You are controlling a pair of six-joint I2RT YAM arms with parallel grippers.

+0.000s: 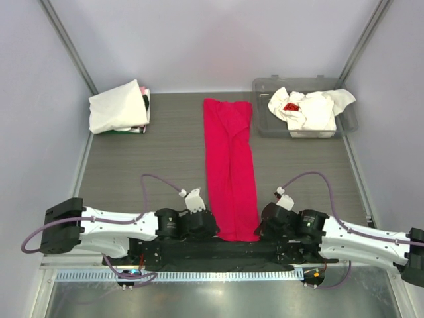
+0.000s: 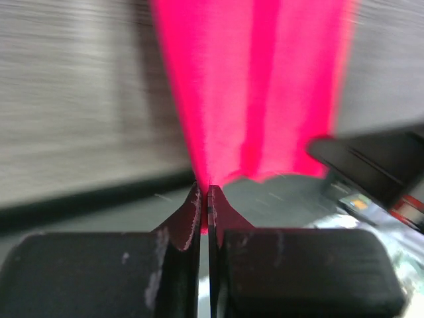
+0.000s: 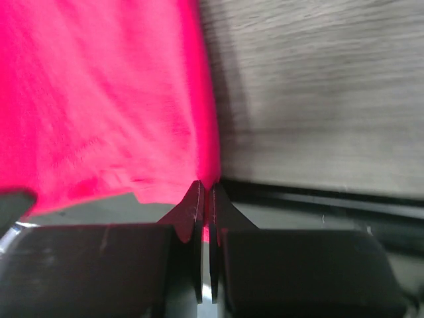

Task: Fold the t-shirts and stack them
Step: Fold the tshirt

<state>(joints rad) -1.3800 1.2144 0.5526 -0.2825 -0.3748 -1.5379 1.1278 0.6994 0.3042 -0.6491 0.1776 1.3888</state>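
Left fingers and right fingers are pinched shut on near corners of the red t-shirt, whose long axis runs straight away from both.

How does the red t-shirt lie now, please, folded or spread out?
Folded: the red t-shirt forms a narrow lengthwise strip with overlapping layers.

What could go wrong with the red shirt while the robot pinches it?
1. The left gripper and right gripper each pinch only a thin bit of the red shirt at its near corners, so a corner might slip out when lifted.
2. The shirt lies as a long narrow strip. If one gripper moves faster than the other, the strip could twist or its fold could open.
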